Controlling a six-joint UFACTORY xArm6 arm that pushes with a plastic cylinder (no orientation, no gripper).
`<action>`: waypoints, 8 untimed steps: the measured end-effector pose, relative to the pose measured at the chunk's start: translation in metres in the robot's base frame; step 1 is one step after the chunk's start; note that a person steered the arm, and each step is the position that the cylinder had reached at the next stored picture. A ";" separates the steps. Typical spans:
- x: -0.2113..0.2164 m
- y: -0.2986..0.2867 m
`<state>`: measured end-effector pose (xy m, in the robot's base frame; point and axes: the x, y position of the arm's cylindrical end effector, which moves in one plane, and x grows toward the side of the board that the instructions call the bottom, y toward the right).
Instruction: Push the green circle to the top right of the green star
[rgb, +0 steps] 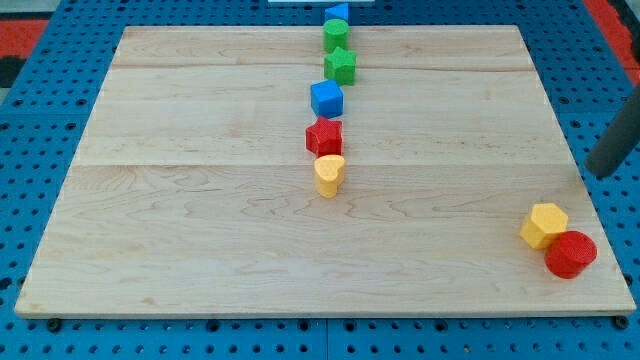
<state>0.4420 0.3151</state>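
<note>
The green circle (336, 35) stands near the board's top edge, in the middle. The green star (341, 67) lies just below it, almost touching. Both are part of a column of blocks that runs down the middle of the board. My tip (598, 173) is at the view's far right, by the board's right edge. It is far from both green blocks and touches no block.
A blue block (337, 12) sits at the top edge above the green circle. Below the star come a blue cube (327, 98), a red star (324, 136) and a yellow heart (329, 175). A yellow hexagon (543, 225) and a red circle (571, 253) sit at the bottom right, below my tip.
</note>
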 end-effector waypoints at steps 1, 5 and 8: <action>-0.093 -0.042; -0.251 -0.128; -0.245 -0.344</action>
<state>0.1967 -0.0284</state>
